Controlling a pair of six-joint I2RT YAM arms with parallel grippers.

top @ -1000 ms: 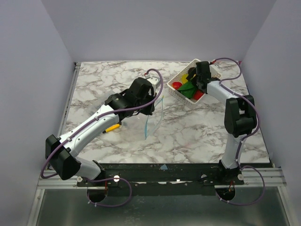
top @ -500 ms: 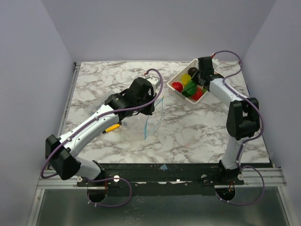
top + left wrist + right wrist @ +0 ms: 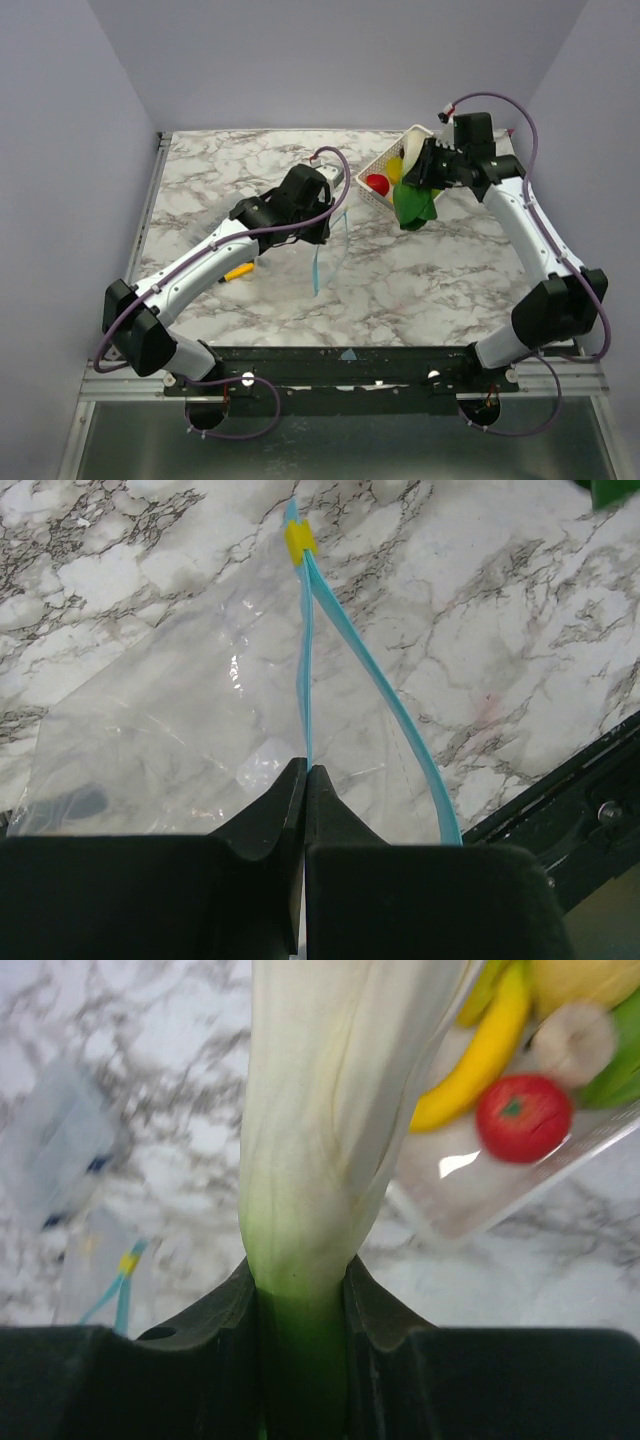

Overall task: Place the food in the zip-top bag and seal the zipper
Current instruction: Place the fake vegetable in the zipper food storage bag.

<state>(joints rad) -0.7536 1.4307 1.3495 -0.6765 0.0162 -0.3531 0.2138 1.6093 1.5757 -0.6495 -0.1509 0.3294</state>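
Note:
My left gripper [image 3: 306, 770] is shut on the light blue zipper [image 3: 350, 650] of the clear zip-top bag [image 3: 180, 730], which hangs from it above the table with its mouth gaping. A yellow slider [image 3: 298, 540] sits at the zipper's far end. From above, the bag [image 3: 332, 245] dangles below the left gripper [image 3: 320, 224]. My right gripper [image 3: 300, 1270] is shut on a white-and-green leafy vegetable [image 3: 320, 1110], held in the air beside the white basket [image 3: 366, 191]. The vegetable's green leaves [image 3: 415, 206] hang under the right gripper [image 3: 424, 186].
The basket [image 3: 470, 1200] still holds a banana [image 3: 480, 1055], a red tomato [image 3: 522, 1115] and other toy food. A yellow-and-black pen-like tool [image 3: 238, 271] lies under the left arm. A small clear packet [image 3: 60, 1140] lies on the marble table.
My right gripper closed on the leafy vegetable in the basket and lifted it out, and the arm swung up and outward. The left arm kept holding the bag, hardly moving.

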